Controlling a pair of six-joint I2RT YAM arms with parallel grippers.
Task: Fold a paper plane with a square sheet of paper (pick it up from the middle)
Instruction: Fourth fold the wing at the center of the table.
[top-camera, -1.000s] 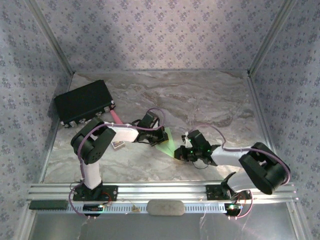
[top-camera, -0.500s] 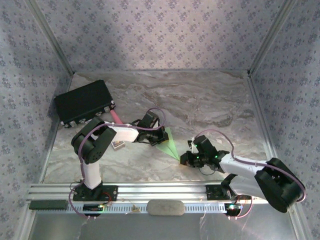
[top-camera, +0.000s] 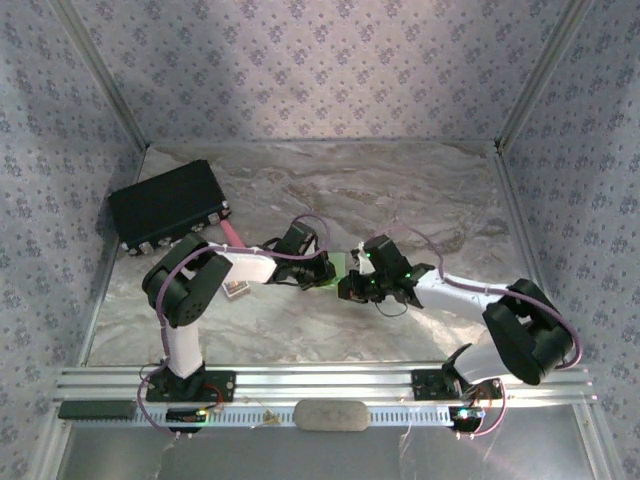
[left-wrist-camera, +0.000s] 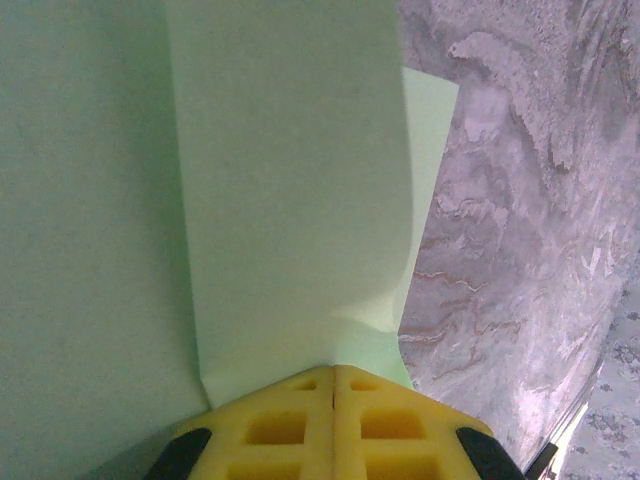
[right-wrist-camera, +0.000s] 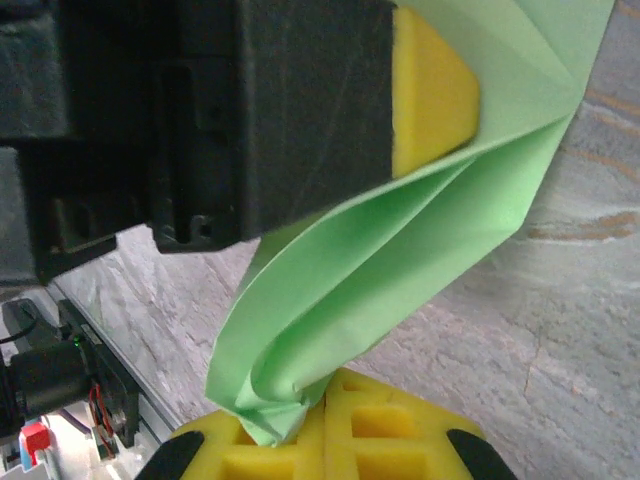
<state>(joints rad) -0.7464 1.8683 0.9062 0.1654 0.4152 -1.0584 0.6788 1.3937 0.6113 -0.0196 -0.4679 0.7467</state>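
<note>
At desk (top-camera: 430, 200) centre, creased thin pale-green paper sheet (top-camera: 342, 265) is held both sides: left gripper (left-wrist-camera: 333, 372) clamped on its 9 o'clock edge, right gripper (right-wrist-camera: 325, 385) clamped on its 4 o'clock corner.

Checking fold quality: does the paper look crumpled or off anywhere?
Yes: the green paper, clamped by the left pincer and right pincer, bulges open between them, its end bunched at the right pincer's tips.

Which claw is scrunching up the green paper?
The right claw: the green paper bunches up where it pinches. The left claw pinches flat, smooth layers.
</note>
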